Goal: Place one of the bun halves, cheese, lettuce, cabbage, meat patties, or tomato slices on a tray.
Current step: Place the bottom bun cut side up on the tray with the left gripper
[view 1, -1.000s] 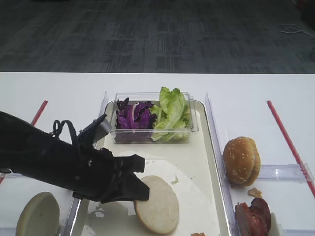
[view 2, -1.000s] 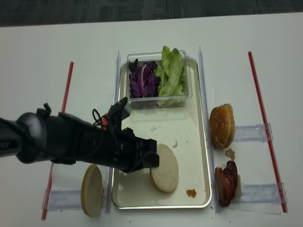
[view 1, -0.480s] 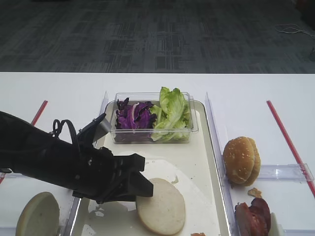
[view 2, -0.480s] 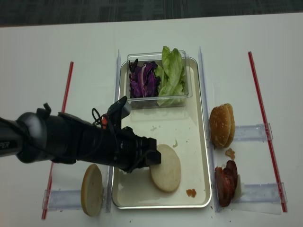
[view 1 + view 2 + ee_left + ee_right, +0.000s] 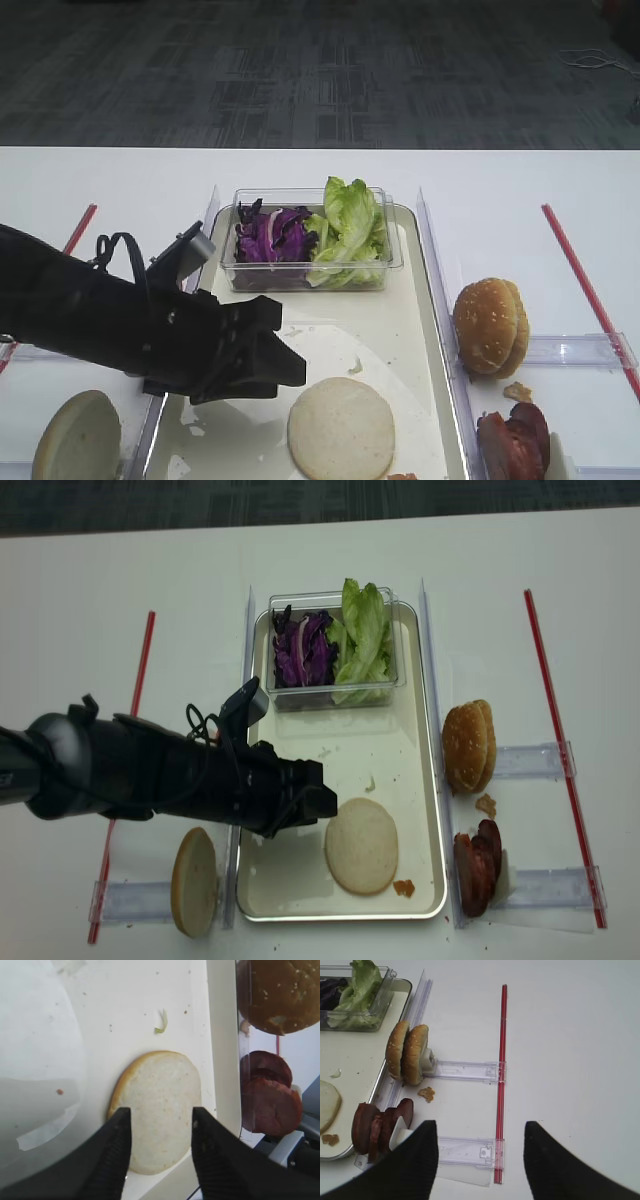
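A pale bun half (image 5: 341,428) (image 5: 361,845) (image 5: 160,1105) lies flat on the off-white tray (image 5: 375,300) (image 5: 385,750). My left gripper (image 5: 161,1112) (image 5: 318,802) hovers open over it, touching nothing. A second bun half (image 5: 194,882) lies left of the tray. Lettuce (image 5: 362,640) and purple cabbage (image 5: 300,650) fill a clear box on the tray's far end. Meat patties (image 5: 478,868) (image 5: 375,1125) stand right of the tray, with a pale wedge against them; whether that is cheese I cannot tell. Tomato slices are out of view. My right gripper (image 5: 479,1127) is open over bare table.
Sesame bun tops (image 5: 468,745) (image 5: 410,1052) stand on edge right of the tray. Clear plastic rails (image 5: 465,1070) and red strips (image 5: 501,1080) (image 5: 140,680) lie on the white table. A brown crumb (image 5: 404,887) sits near the tray's front corner.
The left gripper held the bun half tilted at its edge; it has opened and hardly moved. The bun half now lies flat, slightly further right.
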